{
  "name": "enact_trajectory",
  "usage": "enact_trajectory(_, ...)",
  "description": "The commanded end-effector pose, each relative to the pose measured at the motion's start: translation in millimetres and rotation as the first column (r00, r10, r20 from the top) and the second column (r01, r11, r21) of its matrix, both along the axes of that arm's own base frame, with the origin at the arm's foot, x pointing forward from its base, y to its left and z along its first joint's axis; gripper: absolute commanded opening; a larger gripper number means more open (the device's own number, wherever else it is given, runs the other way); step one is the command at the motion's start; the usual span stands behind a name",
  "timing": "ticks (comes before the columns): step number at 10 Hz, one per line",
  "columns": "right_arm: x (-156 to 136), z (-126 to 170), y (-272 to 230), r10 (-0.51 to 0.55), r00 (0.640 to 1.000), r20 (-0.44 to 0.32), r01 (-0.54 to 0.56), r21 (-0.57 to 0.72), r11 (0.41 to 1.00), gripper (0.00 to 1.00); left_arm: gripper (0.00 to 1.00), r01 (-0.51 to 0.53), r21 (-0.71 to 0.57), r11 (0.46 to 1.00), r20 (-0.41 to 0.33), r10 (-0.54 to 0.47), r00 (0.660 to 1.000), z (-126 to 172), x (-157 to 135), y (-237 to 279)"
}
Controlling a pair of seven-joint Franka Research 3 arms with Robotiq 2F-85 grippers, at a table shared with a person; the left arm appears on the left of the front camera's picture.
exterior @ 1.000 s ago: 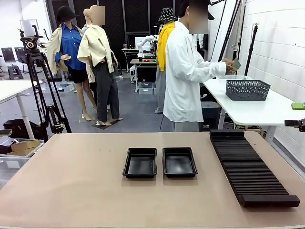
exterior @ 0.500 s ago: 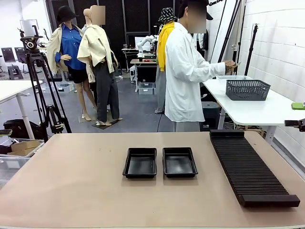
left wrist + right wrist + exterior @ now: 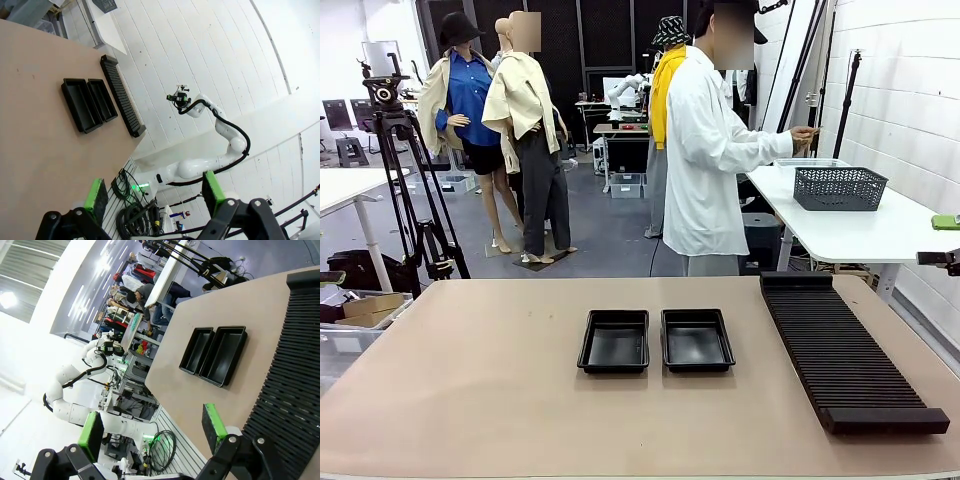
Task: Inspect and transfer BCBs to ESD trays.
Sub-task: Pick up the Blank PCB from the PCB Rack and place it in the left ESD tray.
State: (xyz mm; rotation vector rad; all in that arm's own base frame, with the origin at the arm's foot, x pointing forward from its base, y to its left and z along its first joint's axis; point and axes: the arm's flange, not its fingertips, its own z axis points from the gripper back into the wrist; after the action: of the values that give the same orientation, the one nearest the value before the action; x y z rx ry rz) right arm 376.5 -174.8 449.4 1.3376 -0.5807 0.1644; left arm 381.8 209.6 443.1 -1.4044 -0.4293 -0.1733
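Front view, BCB first. A second ago the person's hand, at 1 o'clock from the trays, held up a small greenish piece, likely a BCB. The hand has since drawn in a little toward the body. What it holds is now too small for me to tell. The person stands turned to the side table, beyond the far edge of my table. My read: the board work is going on over there, nothing has come my way, and the transfer has not begun.

Containers:
- Left tray and right tray lie side by side at table centre, just apart. Both floors are bare, no board in either, same as a second ago.
- Rack lies at 3 o'clock of the trays, its long side running toward me. I make out no board in its slots.
- Basket sits on the side table at 2 o'clock, just past the hand. Its mesh walls hide whatever is inside.

Left wrist view: left gripper has its jaws spread wide with nothing between them. It hangs well above the table, with the trays at 11 o'clock.

Right wrist view: right gripper is likewise wide and empty, with the trays at 1 o'clock and the rack at 3.

I judge that both arms should wait for a board.
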Motion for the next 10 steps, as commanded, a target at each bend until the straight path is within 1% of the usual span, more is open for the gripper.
enact_trajectory(1, -1.2, -0.5, -0.5, 0.005, 1.0, -0.007, -0.005, 0.003, 1.0, 1.0, 1.0, -0.003, 0.01, 1.0, -0.007, 0.004, 1.0, 0.8, -0.9, 2.1)
enact_trajectory(10, -1.2, -0.5, -0.5, 0.005, 1.0, -0.007, -0.005, 0.003, 1.0, 1.0, 1.0, -0.003, 0.01, 1.0, -0.007, 0.004, 1.0, 0.8, -0.9, 2.1)
